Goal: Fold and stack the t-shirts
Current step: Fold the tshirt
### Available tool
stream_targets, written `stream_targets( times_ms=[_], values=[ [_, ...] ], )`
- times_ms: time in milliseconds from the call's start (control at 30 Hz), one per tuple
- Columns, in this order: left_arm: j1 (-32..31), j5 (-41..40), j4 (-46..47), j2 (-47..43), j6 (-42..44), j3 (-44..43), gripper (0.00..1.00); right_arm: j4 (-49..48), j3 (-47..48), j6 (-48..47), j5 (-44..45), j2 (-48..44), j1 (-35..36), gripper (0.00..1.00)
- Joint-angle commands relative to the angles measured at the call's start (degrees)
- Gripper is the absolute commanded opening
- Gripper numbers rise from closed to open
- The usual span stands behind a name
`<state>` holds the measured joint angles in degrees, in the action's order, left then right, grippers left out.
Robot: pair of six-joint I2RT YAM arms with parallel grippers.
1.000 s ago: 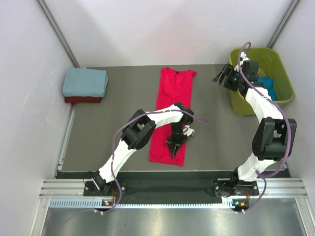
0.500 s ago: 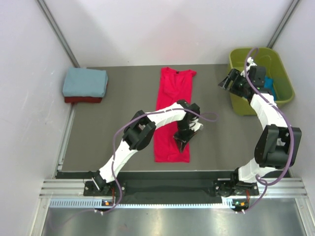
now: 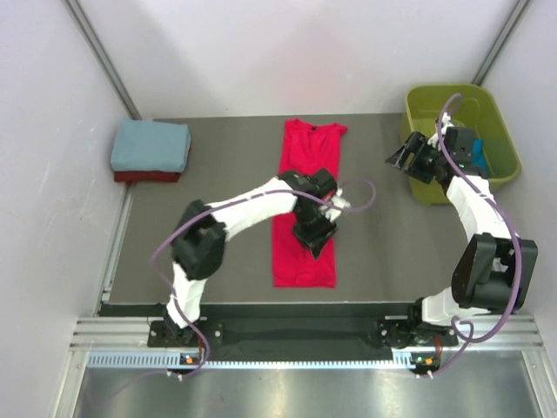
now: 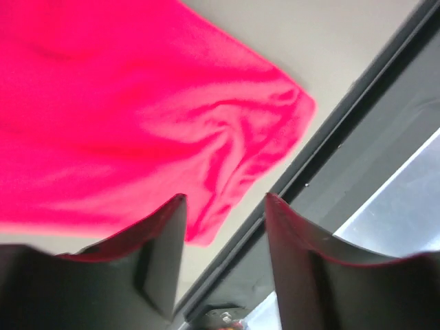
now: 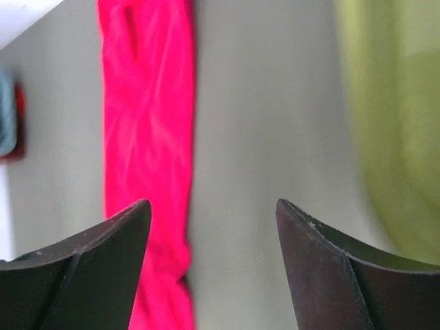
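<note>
The bright red t-shirt (image 3: 306,187) lies as a long narrow strip down the middle of the table, neckline at the far end. My left gripper (image 3: 315,242) hovers over its lower half, open with nothing between the fingers; the left wrist view shows the shirt's near corner (image 4: 206,137) lying loose beyond the open gripper (image 4: 225,206). My right gripper (image 3: 399,159) hangs open and empty beside the tub, over bare table (image 5: 261,124), with the red shirt (image 5: 148,137) to its left. A blue-grey t-shirt (image 3: 150,145) lies folded on a dark red one (image 3: 146,177) at far left.
An olive-green tub (image 3: 435,187) stands at the far right with a bright blue t-shirt (image 3: 477,153) inside; its wall (image 5: 392,103) fills the right of the right wrist view. The table's near edge and metal rail (image 4: 357,158) run just below the red shirt's hem.
My left gripper has opened and let go of the red shirt's near end, then drawn back up over the shirt. The hem now lies straighter. My right gripper drifted slightly toward the table's near edge.
</note>
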<state>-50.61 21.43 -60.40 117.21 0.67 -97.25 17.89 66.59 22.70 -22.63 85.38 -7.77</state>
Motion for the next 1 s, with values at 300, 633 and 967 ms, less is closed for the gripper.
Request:
stream_targets(
  times_ms=[300,633,967],
  values=[
    [29.42,10.99,14.95,-25.96,-20.69,27.45,0.68,3.05,-28.32,12.80,-19.11,-7.51,2.84,0.74],
    [30.83,17.68,26.65,-24.66,-31.77,41.17,0.65,-0.13,-36.88,16.76,-22.63,-8.57,11.27,0.73],
    [30.83,19.09,34.11,-21.32,-37.75,48.91,0.63,-3.91,-37.50,20.98,-22.37,-1.63,19.63,0.70]
  ],
)
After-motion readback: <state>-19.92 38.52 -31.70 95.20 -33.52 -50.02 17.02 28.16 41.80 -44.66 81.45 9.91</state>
